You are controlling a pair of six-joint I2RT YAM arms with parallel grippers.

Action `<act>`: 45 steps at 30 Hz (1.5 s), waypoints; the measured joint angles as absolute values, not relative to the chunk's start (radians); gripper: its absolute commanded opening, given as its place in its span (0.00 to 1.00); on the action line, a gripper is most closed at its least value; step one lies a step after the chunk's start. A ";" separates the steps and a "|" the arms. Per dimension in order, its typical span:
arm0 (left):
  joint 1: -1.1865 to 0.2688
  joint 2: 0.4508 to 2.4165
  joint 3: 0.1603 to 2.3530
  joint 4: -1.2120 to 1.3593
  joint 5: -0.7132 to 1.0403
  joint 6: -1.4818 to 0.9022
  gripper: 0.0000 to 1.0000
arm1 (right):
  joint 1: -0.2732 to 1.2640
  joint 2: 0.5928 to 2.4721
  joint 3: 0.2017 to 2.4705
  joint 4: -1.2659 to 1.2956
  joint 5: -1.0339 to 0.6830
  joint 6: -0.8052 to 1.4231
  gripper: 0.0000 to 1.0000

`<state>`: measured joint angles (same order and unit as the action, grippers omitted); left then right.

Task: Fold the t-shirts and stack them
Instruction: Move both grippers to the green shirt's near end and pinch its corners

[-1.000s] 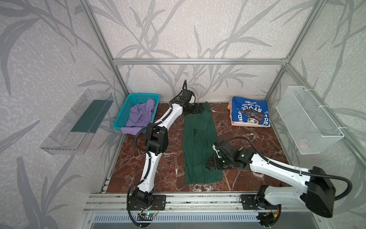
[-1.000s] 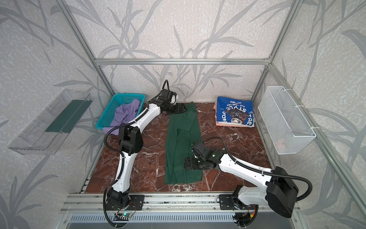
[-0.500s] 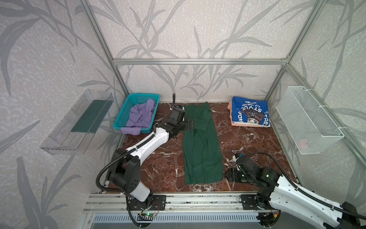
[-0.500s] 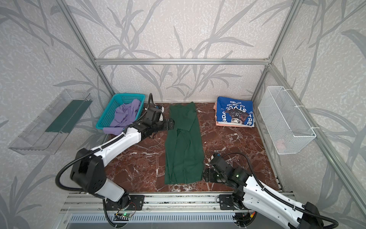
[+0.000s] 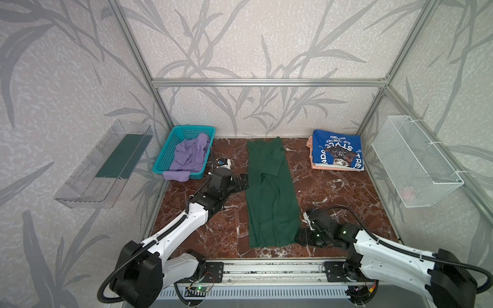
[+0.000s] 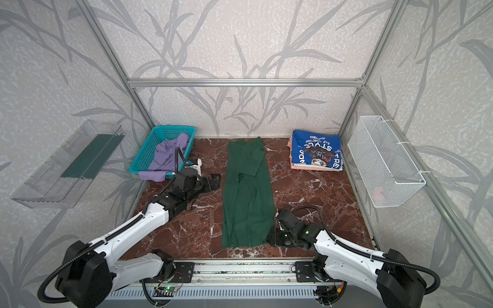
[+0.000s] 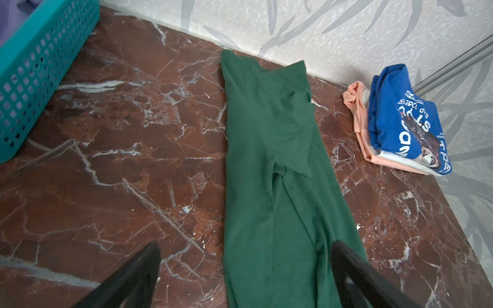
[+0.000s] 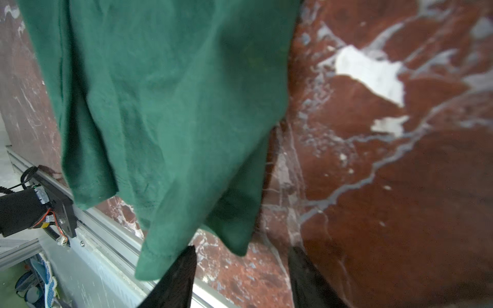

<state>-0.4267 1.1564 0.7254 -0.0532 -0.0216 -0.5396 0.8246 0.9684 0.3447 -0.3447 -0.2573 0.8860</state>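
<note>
right tool (image 8: pixel 241 248): jaws parted, gripping no cloth. the near right corner of the green t-shirt (image 8: pixel 173 93) lies at their mouth, with one finger (image 8: pixel 184 266) against the hem. left tool (image 7: pixel 245 242): jaws spread wide, at the green t-shirt's left edge. the green t-shirt lies as a long narrow strip down the middle of the bench (image 5: pixel 333 192), with bare bench on both sides. the lavender t-shirt (image 5: pixel 190 157) spills over the basket (image 5: pixel 166 150) rim, far left. the blue t-shirt (image 5: pixel 337 153) rests on the peach t-shirt (image 7: pixel 358 117), far right corner.

Robot test cell; aluminium frame (image 5: pixel 268 83), leaf-patterned panels (image 5: pixel 266 40), marble-look tabletop (image 5: pixel 333 192), base rail (image 5: pixel 272 269)
</note>
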 measured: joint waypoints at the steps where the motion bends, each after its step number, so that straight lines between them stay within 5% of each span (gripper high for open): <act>1: -0.416 1.153 0.724 -0.060 -0.012 -0.543 0.99 | 0.825 0.983 0.347 -0.329 -0.267 0.886 0.56; 13: -0.554 0.886 0.631 -0.301 -0.037 -0.559 0.99 | 0.832 1.032 0.358 -0.310 -0.266 0.886 0.26; 25: -0.664 0.861 0.550 -0.495 -0.084 -0.572 0.99 | 0.832 1.006 0.358 -0.339 -0.236 0.878 0.00; 45: -0.937 0.919 0.429 -0.495 -0.077 -0.726 0.99 | 0.832 0.918 0.316 -0.336 -0.224 0.935 0.00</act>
